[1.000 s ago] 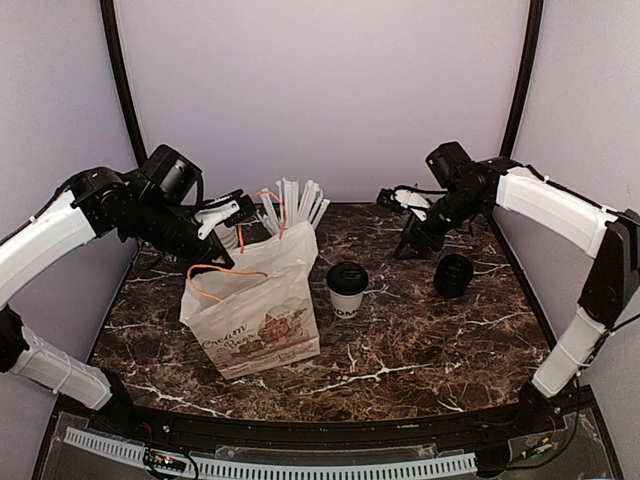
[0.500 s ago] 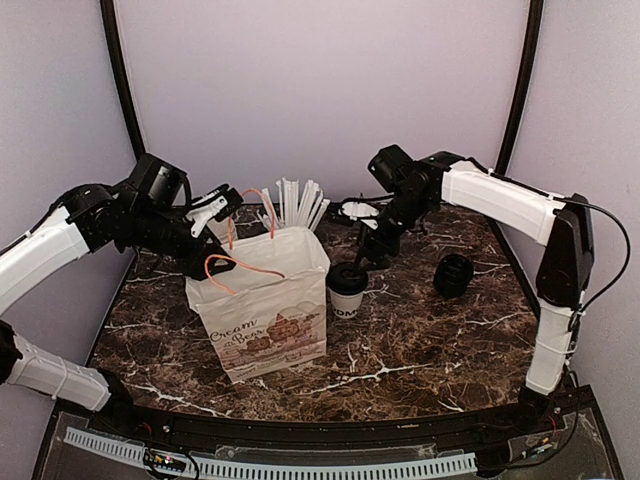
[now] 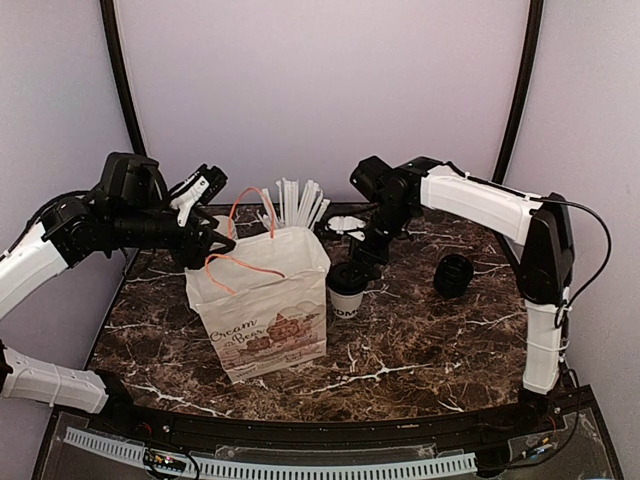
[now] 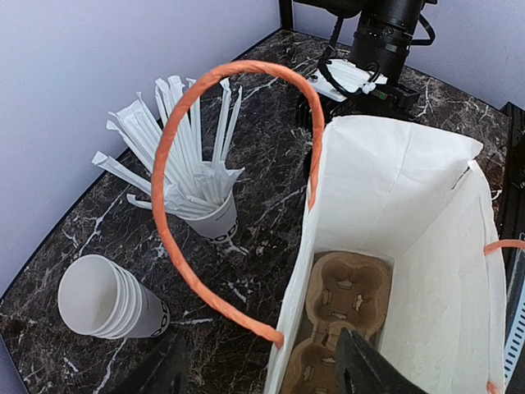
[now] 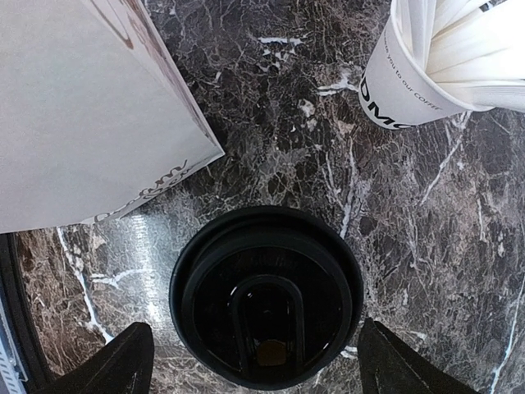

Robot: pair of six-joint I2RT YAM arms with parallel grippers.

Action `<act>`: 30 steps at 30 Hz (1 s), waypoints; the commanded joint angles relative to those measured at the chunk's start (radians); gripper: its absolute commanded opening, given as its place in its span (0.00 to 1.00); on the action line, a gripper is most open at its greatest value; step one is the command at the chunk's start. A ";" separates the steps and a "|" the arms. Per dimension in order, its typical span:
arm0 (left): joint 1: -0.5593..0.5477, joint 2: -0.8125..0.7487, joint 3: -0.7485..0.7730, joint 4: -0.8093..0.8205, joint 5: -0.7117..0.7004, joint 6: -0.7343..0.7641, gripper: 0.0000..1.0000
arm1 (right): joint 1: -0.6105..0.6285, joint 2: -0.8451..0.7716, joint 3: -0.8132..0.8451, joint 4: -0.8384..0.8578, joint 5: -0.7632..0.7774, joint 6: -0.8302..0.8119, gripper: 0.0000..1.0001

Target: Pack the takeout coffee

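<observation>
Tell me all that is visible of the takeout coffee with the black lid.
The takeout coffee is a small white paper cup with dark printed lettering on its side. Its round black plastic lid has a raised rim and an oblong recess. It stands upright on the dark marble table, just right of the white paper bag; the right wrist view shows a strip of table between them. The right end effector hovers open above it, one finger on either side of the lid; no contact is visible.
</observation>
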 commanded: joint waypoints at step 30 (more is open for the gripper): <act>0.003 -0.038 -0.020 0.034 0.048 -0.067 0.64 | 0.044 0.084 0.038 -0.029 0.102 0.009 0.68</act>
